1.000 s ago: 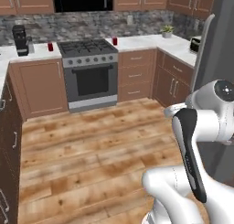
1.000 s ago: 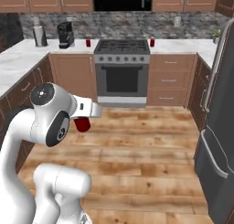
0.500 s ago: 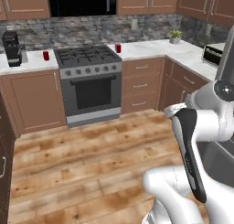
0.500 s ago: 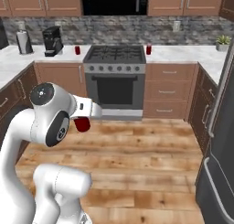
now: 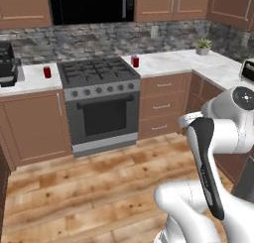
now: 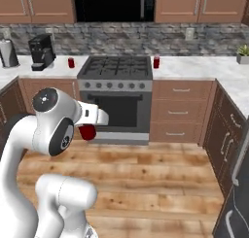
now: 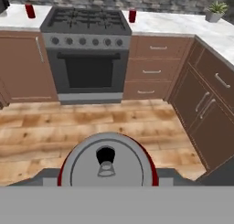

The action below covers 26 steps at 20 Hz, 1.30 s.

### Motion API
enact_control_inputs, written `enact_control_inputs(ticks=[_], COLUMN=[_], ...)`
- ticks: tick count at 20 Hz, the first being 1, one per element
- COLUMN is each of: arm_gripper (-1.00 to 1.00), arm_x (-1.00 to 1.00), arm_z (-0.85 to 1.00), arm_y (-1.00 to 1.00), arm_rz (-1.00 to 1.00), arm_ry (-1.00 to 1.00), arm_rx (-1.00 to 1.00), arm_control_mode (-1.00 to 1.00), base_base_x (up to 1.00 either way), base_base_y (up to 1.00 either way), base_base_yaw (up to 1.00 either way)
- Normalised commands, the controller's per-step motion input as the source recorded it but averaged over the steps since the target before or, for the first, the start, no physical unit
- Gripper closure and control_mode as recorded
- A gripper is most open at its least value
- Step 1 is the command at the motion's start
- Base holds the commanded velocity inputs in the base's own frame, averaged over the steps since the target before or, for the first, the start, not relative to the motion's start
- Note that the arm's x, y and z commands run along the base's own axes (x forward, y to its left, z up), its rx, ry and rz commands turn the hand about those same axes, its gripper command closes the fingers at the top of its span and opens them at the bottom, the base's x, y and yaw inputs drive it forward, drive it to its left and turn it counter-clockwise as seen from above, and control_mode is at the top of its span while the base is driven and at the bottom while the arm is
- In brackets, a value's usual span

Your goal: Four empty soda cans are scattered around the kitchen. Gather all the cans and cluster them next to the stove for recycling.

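The held red can (image 7: 108,166) hides the gripper fingertips, its bottom cut off.

A black coffee machine (image 6: 41,51) stands on the pale counter (image 6: 204,69), a potted plant (image 5: 202,45) sits near the corner, wooden floor (image 5: 74,192) below.

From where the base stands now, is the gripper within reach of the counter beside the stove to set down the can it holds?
Probably not yet. The gripper, shut on a red can, sits tucked by the robot's body, and open wood floor separates it from the stove and counter.
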Motion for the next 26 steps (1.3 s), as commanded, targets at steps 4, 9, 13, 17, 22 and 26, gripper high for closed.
enact_control_inputs(ticks=[4,9,13,17,22,26], arm_gripper=[1.0,1.0,1.0,1.0,1.0,1.0], arm_x=[0.0,0.0,0.0,0.0,0.0,0.0], arm_z=[0.0,0.0,0.0,0.0,0.0,0.0], arm_y=[0.0,0.0,0.0,0.0,0.0,0.0], arm_rz=[0.0,0.0,0.0,0.0,0.0,0.0], arm_ry=[0.0,0.0,0.0,0.0,0.0,0.0], arm_rx=[0.0,0.0,0.0,0.0,0.0,0.0], arm_control_mode=[1.0,1.0,1.0,1.0,1.0,1.0], base_base_x=[0.99,0.92,0.71,0.55,0.44,0.49], base_base_y=[-0.15,-0.09,0.0,-0.08,-0.37,-0.46], base_base_yaw=[0.02,0.03,0.07,0.07,0.12,0.15])
